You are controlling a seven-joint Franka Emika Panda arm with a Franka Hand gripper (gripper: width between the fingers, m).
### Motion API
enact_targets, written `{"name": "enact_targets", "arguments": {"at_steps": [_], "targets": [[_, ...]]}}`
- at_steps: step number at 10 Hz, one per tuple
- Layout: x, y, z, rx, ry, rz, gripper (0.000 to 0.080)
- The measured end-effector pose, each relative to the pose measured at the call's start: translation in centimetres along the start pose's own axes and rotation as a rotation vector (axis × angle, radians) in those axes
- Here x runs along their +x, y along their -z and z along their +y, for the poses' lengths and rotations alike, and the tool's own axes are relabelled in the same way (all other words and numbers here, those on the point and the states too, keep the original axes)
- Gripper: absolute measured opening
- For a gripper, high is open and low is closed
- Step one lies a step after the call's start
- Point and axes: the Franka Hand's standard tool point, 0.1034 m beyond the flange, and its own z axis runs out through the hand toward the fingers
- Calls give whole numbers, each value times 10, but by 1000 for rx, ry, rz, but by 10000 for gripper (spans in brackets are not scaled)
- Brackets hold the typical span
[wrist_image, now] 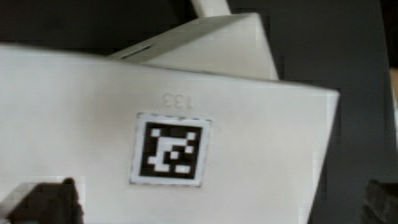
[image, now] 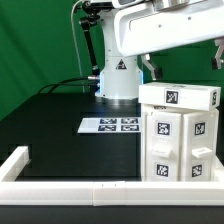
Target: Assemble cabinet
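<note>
One cabinet (image: 180, 135) | one marker board (image: 110, 125) | one end effector (image: 182, 68) above

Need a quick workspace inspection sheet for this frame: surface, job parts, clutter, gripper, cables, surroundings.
Surface: black table, mostly bare in the middle.
Job's things: the cabinet, white and boxy with black-and-white tags, stands at the exterior view's right near the front; a flat tagged panel lies on top of it.
Clutter: nothing seen. Fixtures only: marker board flat before the robot base, white border rail along the front edge.
Grippers: gripper is above the cabinet's tagged top face; fingers stand wide apart, nothing between them.
Cables: black cable trails from the robot base along the table's back edge.
Surroundings: green backdrop behind the table.
</note>
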Motion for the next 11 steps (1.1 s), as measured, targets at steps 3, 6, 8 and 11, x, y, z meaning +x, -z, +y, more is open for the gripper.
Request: {"name": "enact_targets", "arguments": {"at_steps": [3, 6, 8, 11], "targets": [[1, -1, 2, -15, 210, -23, 797], [1, -6, 1, -36, 549, -4, 797], [-2, -12, -3, -63, 745, -2, 797], [-1, -14, 1, -88, 1004, -8, 797]]}}
